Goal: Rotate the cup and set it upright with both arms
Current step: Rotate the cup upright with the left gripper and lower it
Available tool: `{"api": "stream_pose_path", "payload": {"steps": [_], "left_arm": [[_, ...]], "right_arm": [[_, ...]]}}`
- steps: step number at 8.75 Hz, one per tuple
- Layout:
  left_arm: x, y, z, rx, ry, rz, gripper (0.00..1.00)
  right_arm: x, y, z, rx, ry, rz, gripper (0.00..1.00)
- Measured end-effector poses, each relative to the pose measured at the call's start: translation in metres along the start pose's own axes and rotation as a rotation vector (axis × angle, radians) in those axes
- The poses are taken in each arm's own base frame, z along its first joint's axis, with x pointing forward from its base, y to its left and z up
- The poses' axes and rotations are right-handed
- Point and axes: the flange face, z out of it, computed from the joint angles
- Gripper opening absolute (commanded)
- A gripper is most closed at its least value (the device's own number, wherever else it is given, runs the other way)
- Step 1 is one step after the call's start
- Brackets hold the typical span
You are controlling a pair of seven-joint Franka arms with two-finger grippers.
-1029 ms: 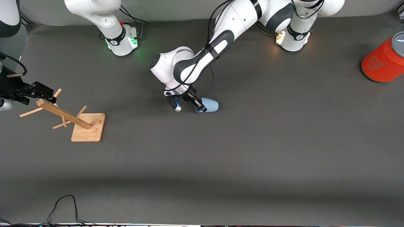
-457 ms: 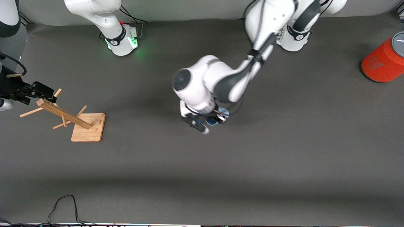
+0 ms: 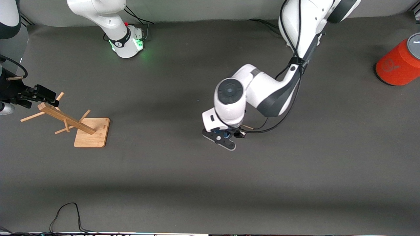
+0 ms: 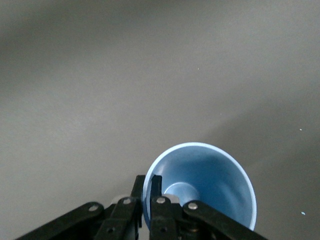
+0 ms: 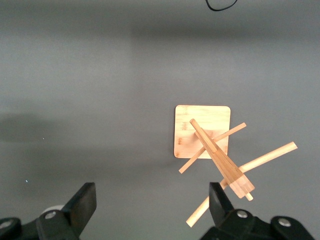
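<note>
The pale-blue cup (image 4: 205,185) hangs mouth-up from my left gripper (image 4: 148,192), which is shut on its rim, one finger inside and one outside the wall. In the front view the left wrist covers the cup almost wholly; the left gripper (image 3: 229,136) is over the middle of the table. I cannot tell whether the cup's base touches the mat. My right gripper (image 3: 49,96) waits open and empty over the tip of the wooden rack at the right arm's end of the table; it also shows in the right wrist view (image 5: 152,200).
The upright wooden peg rack (image 3: 92,132) stands on its square base below the right gripper, also in the right wrist view (image 5: 202,132). A red-orange cylinder with a grey top (image 3: 398,65) lies at the left arm's end. A black cable (image 3: 65,213) loops at the front edge.
The left arm has swung toward its own end and nearer the front camera, turning the cup from lying on its side to mouth-up. The right arm has not moved.
</note>
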Motion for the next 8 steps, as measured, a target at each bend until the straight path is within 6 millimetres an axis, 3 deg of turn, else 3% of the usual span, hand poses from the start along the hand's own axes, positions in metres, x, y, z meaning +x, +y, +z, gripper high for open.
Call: {"api": "stream_pose_path", "payload": {"steps": [5,8], "left_arm": [[-0.107,-0.004,0.081,-0.119,0.256,-0.109,0.0],[-0.126,-0.009,0.095,-0.142,0.351,-0.131,0.0]], "right_arm": [[0.0,-0.001,0.0,0.001,-0.003,-0.001,1.0],[0.0,-0.001,0.0,0.001,-0.003,-0.001,1.0]]}}
